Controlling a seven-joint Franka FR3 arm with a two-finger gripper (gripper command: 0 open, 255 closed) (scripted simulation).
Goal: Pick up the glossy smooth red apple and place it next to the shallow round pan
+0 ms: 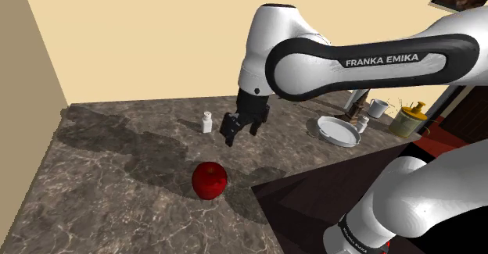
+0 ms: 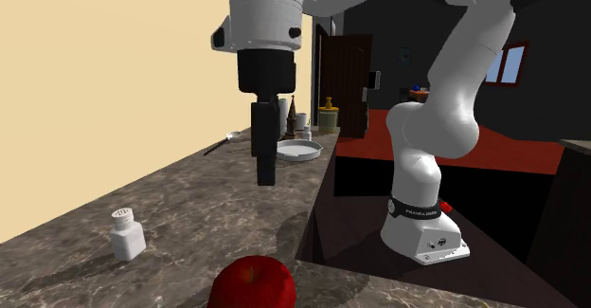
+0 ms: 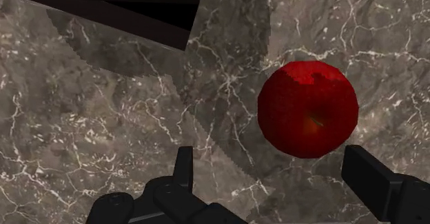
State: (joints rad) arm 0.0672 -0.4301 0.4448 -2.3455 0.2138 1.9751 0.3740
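Hovering over dark veined marble counter (image 1: 117,182), gripper (image 1: 241,136) spread wide, clear of red apple (image 1: 209,180); beige wall (image 1: 141,33) behind.

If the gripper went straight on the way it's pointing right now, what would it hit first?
Most likely the red apple: in the wrist view it lies ahead of the open gripper, nearer one finger. Depth is unclear, so that finger might clip it before reaching the marble counter.

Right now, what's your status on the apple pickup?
Gripper open, hovering above counter. Red apple on the counter below it, untouched. White shaker stands aside, not blocking; pan further along.
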